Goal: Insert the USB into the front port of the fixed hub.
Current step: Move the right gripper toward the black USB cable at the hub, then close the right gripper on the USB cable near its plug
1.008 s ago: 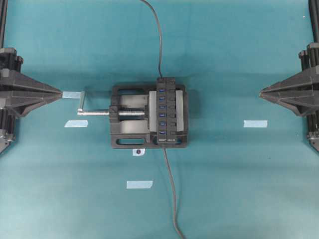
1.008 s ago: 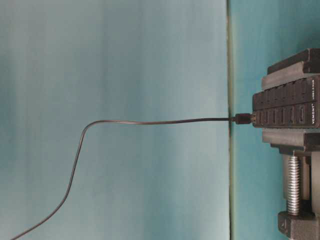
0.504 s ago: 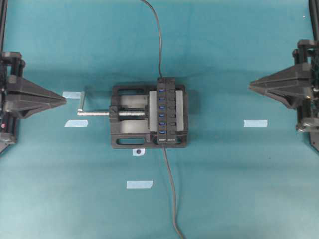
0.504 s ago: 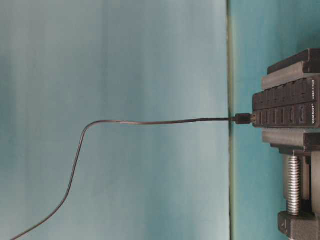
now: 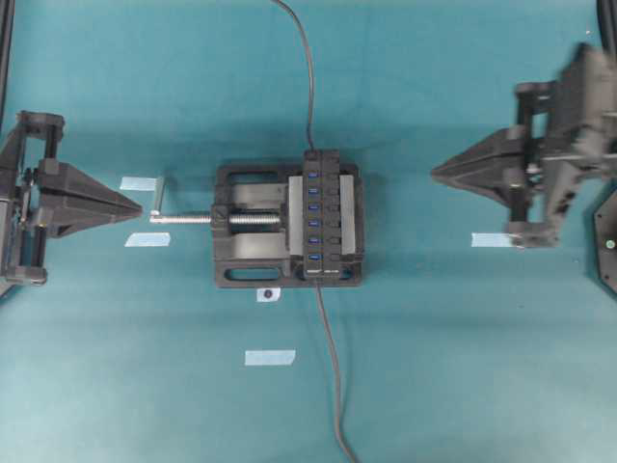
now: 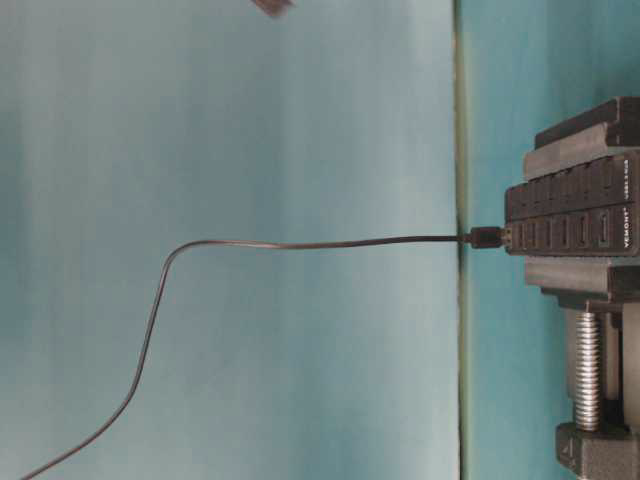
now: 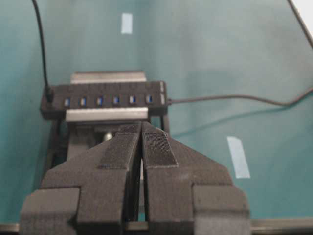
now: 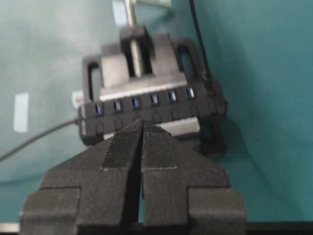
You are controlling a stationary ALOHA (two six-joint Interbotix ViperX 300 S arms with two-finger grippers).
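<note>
The fixed hub (image 5: 323, 212) is a narrow black bar with a row of blue ports, clamped upright-facing in a vise. The USB plug (image 6: 487, 238) sits at the hub's far end, in line with the port row. It also shows in the left wrist view, USB plug (image 7: 49, 92), and its thin cable (image 5: 308, 96) runs off the top edge. My left gripper (image 5: 140, 207) is shut and empty, left of the vise crank. My right gripper (image 5: 434, 174) is shut and empty, well right of the hub. Each wrist view shows closed fingers (image 7: 120, 147) (image 8: 161, 147) pointing at the hub.
The black vise (image 5: 246, 231) has a silver screw and crank (image 5: 159, 198) sticking out to the left. Another dark cord (image 5: 333, 376) leaves the hub's near, lettered end towards the front edge. Pale tape strips (image 5: 270, 357) (image 5: 494, 239) lie on the teal table.
Both arms have swung inward from the table's sides toward the vise, the right one farther. The hub, plug and cables have not moved.
</note>
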